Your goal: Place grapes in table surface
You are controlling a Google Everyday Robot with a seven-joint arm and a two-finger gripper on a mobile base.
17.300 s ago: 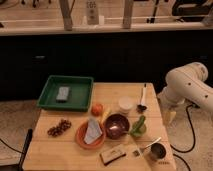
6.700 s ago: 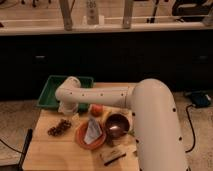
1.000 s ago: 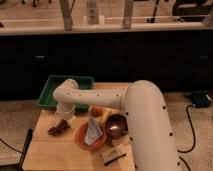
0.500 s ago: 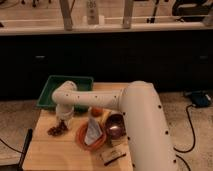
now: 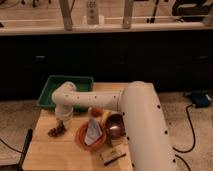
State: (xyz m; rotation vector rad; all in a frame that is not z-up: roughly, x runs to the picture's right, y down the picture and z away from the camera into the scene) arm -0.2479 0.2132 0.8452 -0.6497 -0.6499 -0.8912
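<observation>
The grapes [image 5: 57, 130], a small dark reddish-purple bunch, lie on the light wooden table surface [image 5: 50, 152] near its left side. My gripper [image 5: 63, 116] hangs at the end of the thick white arm [image 5: 100, 100], directly above and just behind the grapes. The gripper's lower end blends into the arm's white casing. I cannot tell whether it touches the grapes.
A green tray [image 5: 52, 89] sits at the table's back left, partly behind the arm. An orange plate [image 5: 82, 141] holds a pale blue-white packet [image 5: 93, 132]. A dark red bowl [image 5: 116, 125], an orange fruit [image 5: 96, 111] and a small flat item [image 5: 113, 156] lie to the right.
The arm's wrist has swung far to the left and lowered toward the grapes. The grapes have stayed in the same spot on the table.
</observation>
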